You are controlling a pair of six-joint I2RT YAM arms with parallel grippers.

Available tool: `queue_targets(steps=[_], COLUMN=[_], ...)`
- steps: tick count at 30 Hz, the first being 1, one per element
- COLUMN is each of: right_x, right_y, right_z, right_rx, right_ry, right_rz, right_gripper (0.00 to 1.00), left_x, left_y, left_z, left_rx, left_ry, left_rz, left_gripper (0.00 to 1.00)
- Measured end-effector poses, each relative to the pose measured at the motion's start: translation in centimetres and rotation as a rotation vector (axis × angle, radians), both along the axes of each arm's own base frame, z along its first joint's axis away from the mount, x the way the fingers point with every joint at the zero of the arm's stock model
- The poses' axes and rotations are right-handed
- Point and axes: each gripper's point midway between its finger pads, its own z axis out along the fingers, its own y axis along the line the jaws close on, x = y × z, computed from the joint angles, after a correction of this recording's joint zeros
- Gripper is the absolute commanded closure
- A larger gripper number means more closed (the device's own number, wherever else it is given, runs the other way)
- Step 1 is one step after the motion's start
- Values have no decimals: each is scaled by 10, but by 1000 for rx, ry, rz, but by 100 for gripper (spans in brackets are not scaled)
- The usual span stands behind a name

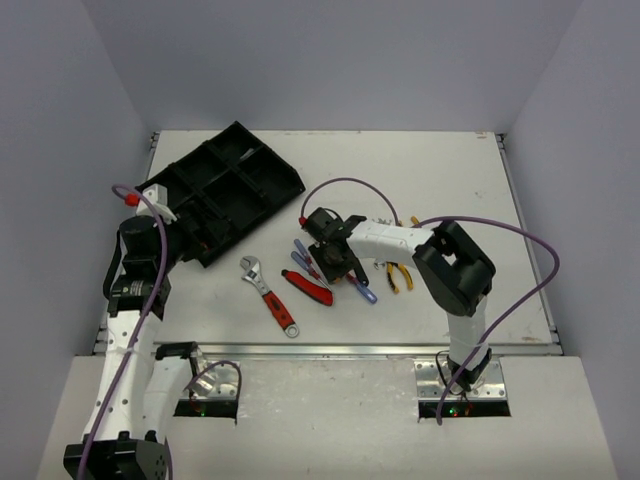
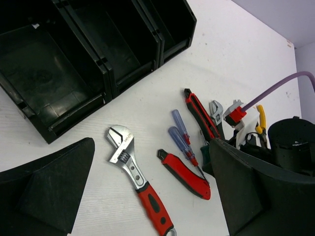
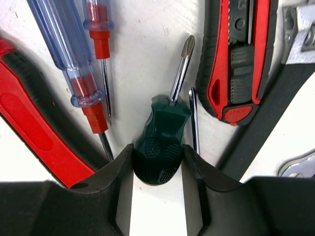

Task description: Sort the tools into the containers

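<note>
**Right tool** (image 3: 158, 169), wrist view: the jaws are partly closed, with one pad on each side of the butt of the green screwdriver (image 3: 165, 125). Both pads appear to touch it. The screwdriver lies flat on the tabletop (image 3: 147, 54), tip pointing away from the wrist.

The grip is at the handle end, I judge, because the shaft end is crowded:
- two blue screwdrivers (image 3: 74, 64) lie on one side;
- a thin bare shaft (image 3: 194, 118) lies just beside the handle on the other side;
- a red utility knife (image 3: 236, 59) lies beyond that shaft;
- a second red knife (image 3: 29, 123) lies at the opposite margin.

Risk: one finger sits very near the thin shaft, so a straight lift looks safer than any sideways drag.

**Top view, nearest the bases:** a red-handled adjustable wrench (image 1: 270, 293) lies alone between the two arms. The cluster under the right tool is just beyond it. Yellow-handled pliers (image 1: 399, 276) sit at the cluster's right margin, beside the right forearm.

**Left tool** (image 2: 147, 196): the jaws are wide apart and hold nothing. It hovers at the near side of the black tray (image 1: 285, 172), probably parked out of the right arm's way.

**Tray:** it sits far left, askew to the tabletop's edges, with its compartments open upward. The compartments the left wrist view shows hold no hand tool.

**Room:**
- There is bare tabletop between the cluster and the tray's right corner, and only the wrench lies near that lane.
- The far and right areas are bare up to the walls.
- The left arm occupies the tray's near-left side, so entry from the right looks freer.
</note>
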Motion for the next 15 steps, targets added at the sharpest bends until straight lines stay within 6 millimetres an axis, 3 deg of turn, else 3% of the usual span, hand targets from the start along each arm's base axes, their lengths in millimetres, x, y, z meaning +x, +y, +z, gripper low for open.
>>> queue_targets(steps=[4,6,8,15], right_x=[0,0,-3,-25], right_y=[1,6,11,43], right_z=[4,16,38,141], right_rx=[8,46,112,547], right_ry=[-8,-28,-59,-220], right_rz=[2,8,19,155], right_gripper=[89,100,100,100], left_x=[2,3,4,-11], left_y=[-8,-16,-30,-92], left_z=[-3,-4,-3,-9], left_rx=[-23,-48,-105,-409], left_ry=[16,17,4,-35], left_rz=[-47,-90,-155,-403], left_gripper=[0,0,0,0])
